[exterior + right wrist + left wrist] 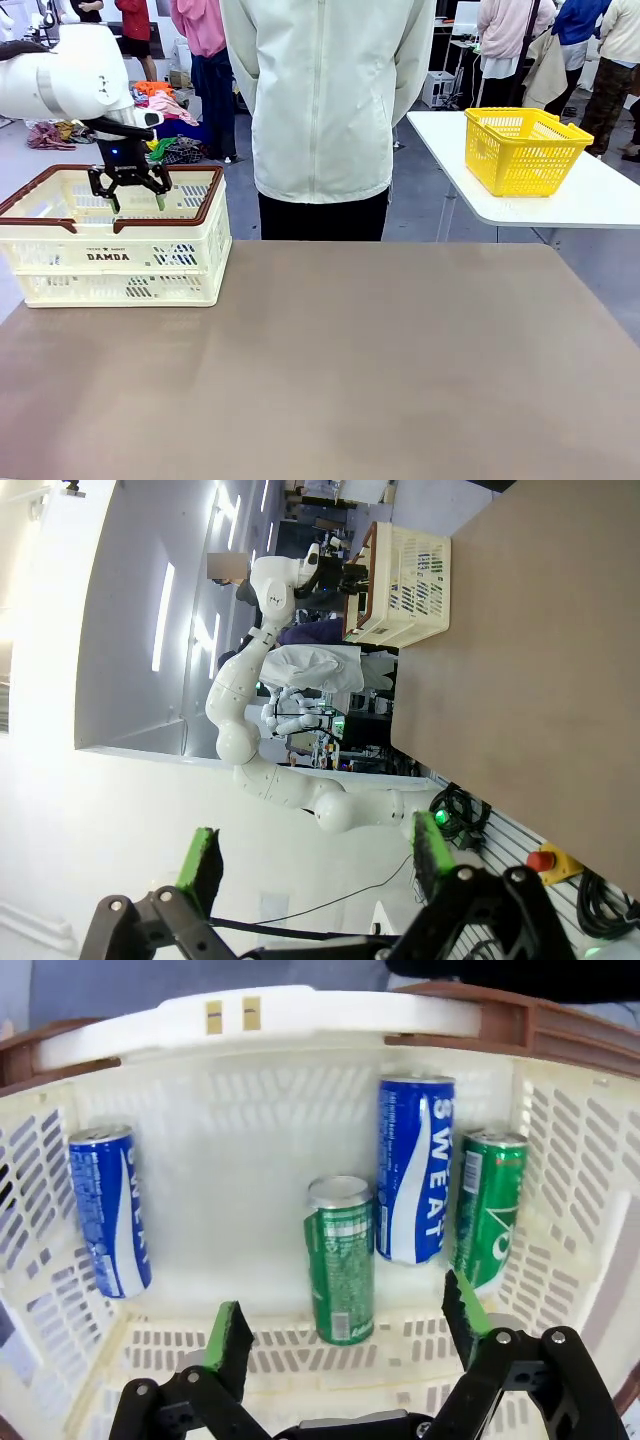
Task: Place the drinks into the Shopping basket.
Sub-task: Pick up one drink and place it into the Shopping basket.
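A: Where is the Shopping basket (115, 255)?

B: It stands at the bench's (330, 370) far left corner. It is cream with lattice sides, a brown rim and the word "DAMDA" on the near wall.

A: And the drinks?

B: The left wrist view shows four cans inside the basket. A blue can (108, 1210) sits near one side wall. A green can (341, 1260) is around the middle. Just beside it is a second blue can (414, 1168), and touching that one, close to the opposite wall, is a second green can (487, 1208).

A: What is the left pincer (138, 203) doing?

B: It hangs above the basket's open top with its green-padded fingers (228, 1335) spread apart, released and grasping nothing. The middle green can lies between and beyond the fingertips.

A: The right pincer (318, 855)?

B: Its own wrist view shows it released too, fingers wide with nothing between them, aimed sideways across the bench at the white left arm and the basket far off.

A: Anyone nearby?

B: A person in a pale jacket (328, 95) stands at the bench's far edge. A yellow basket (524, 150) rests on a separate white table (600, 205) beyond the far right corner.
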Motion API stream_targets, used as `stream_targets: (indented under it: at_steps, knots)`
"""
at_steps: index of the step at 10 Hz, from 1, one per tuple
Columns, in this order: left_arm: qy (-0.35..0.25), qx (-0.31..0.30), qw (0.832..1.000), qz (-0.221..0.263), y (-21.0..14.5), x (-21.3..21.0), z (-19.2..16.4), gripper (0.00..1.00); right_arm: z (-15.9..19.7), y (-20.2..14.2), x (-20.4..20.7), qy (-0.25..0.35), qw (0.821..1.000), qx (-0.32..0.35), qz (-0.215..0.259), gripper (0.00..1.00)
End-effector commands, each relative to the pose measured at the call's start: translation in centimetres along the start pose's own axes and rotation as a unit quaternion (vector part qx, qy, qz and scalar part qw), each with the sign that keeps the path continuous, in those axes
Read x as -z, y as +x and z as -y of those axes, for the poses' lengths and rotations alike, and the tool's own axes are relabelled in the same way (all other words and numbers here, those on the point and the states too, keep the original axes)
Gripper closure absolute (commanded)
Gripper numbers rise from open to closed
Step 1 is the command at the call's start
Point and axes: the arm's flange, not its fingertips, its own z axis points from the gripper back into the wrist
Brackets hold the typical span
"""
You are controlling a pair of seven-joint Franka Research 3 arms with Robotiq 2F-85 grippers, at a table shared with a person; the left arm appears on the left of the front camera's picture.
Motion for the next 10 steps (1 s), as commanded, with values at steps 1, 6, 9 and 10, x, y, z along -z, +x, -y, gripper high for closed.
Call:
stream_targets:
  at_steps: [1,6,9,10]
  knots:
    - [-0.055,0.084,0.995,-0.023,-0.9,-2.7,-2.2,0.00,-0.6,0.0,0.0,0.008,1.000,0.006,0.004,0.00]
    - [-0.499,0.057,0.861,-0.075,-4.3,-10.9,-11.4,0.00,-0.6,0.0,0.0,0.008,1.000,0.006,0.004,0.00]
    - [-0.655,-0.098,0.750,0.000,-8.5,-7.3,-18.5,0.00,-0.6,0.0,0.0,0.008,1.000,0.006,0.004,0.00]
    - [-0.668,-0.111,0.735,0.043,-9.9,-6.1,-20.8,0.00,-0.6,0.0,0.0,0.008,1.000,0.006,0.004,0.00]
